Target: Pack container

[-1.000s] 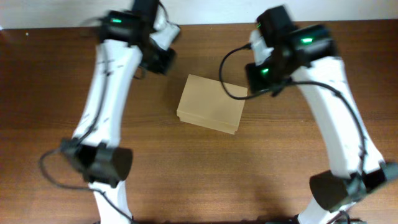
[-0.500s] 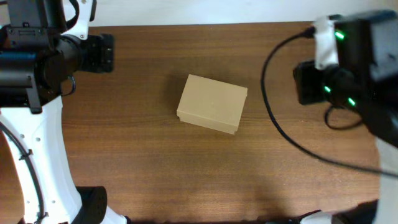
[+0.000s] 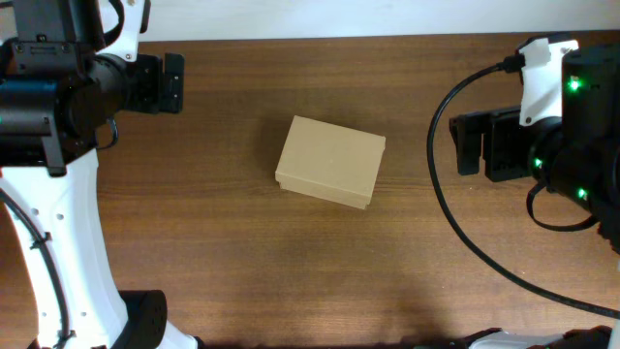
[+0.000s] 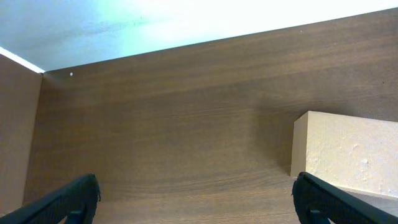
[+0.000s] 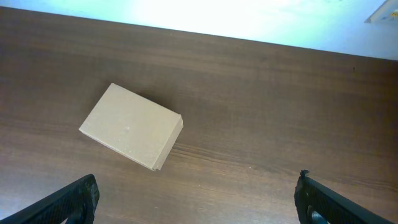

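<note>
The container (image 3: 331,161) is a tan cardboard box with its lid closed flat, lying at a slight angle in the middle of the wooden table. My left gripper (image 3: 174,82) hangs open at the far left, well away from the box, with nothing between its fingers. In the left wrist view the left gripper (image 4: 196,202) is spread wide and a corner of the container (image 4: 348,155) shows at the right. My right gripper (image 3: 467,143) stands open to the right of the box, apart from it. The right wrist view shows the right gripper (image 5: 198,202) empty, with the container (image 5: 130,126) at a distance.
The brown table (image 3: 291,271) ends at a pale wall strip (image 3: 339,17) along the back. A black cable (image 3: 438,199) loops from the right arm over the table to the right of the box. The white left arm (image 3: 58,223) runs down the left side.
Both arms have pulled back from beside the box to the table's sides, and both grippers have gone from shut to open. The box has not moved.
</note>
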